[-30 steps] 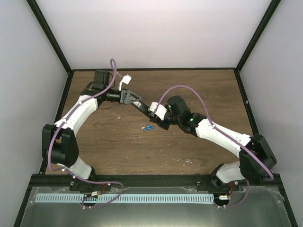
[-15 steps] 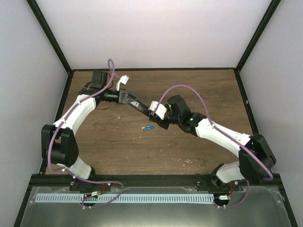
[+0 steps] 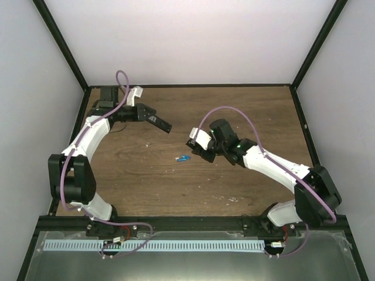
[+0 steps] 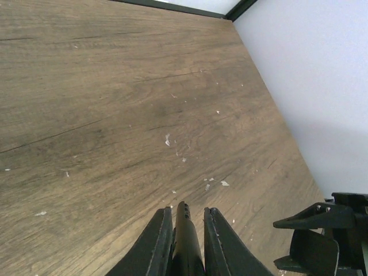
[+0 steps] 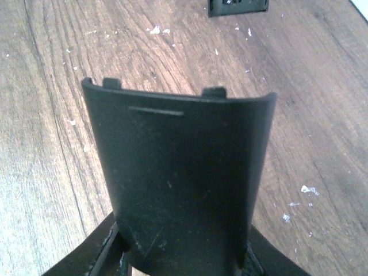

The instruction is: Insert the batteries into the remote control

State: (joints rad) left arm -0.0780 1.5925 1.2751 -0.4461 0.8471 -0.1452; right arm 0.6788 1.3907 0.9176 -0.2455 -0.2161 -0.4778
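My left gripper (image 3: 150, 117) is shut on the slim black remote control (image 3: 162, 124), which sticks out past the fingers towards the right. It shows edge-on between the fingers in the left wrist view (image 4: 185, 236). My right gripper (image 3: 197, 146) is shut on the short black cover piece (image 5: 178, 172), which fills the right wrist view and has two small tabs at its far edge. The two tiny blue batteries (image 3: 184, 158) lie on the table (image 3: 246, 111) just left of the right gripper. The grippers are apart.
Small pale specks are scattered on the wooden table (image 4: 144, 86). Black frame posts and white walls close in the table on three sides. A dark object (image 5: 237, 6) shows at the top edge of the right wrist view. The right gripper (image 4: 325, 236) shows at the left wrist view's lower right.
My left arm has drawn back to the far left with the remote, away from the right gripper. The right gripper keeps the cover and has barely shifted.
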